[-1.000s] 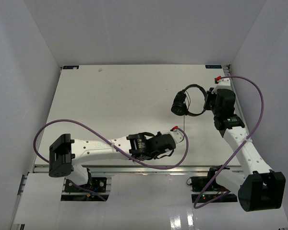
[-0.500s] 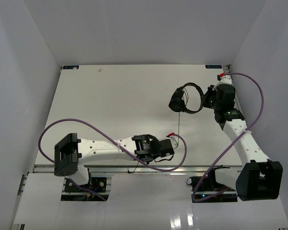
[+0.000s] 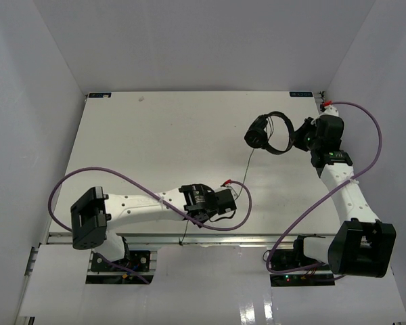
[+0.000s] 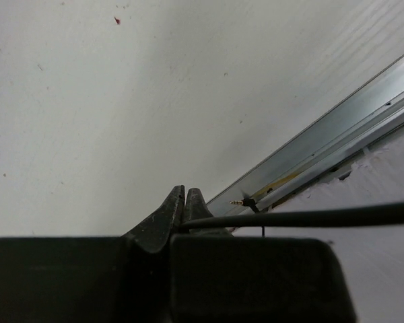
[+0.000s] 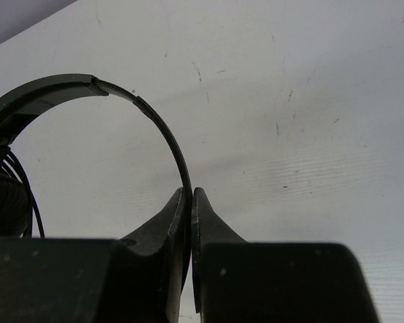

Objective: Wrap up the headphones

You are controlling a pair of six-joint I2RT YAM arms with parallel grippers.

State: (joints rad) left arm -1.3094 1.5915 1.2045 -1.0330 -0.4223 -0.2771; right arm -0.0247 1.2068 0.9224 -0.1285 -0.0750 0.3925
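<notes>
The small black on-ear headphones with a thin curved headband [image 3: 258, 133] sit at the far right of the white tabletop [image 3: 162, 142], pinched by the headband between the nearly closed fingers of the right tool [image 5: 190, 193] and apparently held well clear of the surface. The left tool [image 4: 184, 193], near the front edge, has its tips closed on the long thin black cable [image 4: 310, 217], close to its free end. The small metal plug [image 4: 237, 202] lies just beyond the tips, beside the aluminium edge rail [image 4: 337, 138]. A few thin strands next to the earcup in the right wrist view suggest some cable is already gathered there, though that is hard to confirm. The step in hand looks like laying another turn, and it will go best if the span between the two tools has only light tension. Too slack and the loop will fall loose; too tight and the thin cable may slide out of the pinch or pull the headband askew in the right grip. The left tool should carry the cable toward the headphones in a wide arc, and the right tool should keep the band steady. The short tail with the plug could catch on the rail, so it should be lifted clear first.
</notes>
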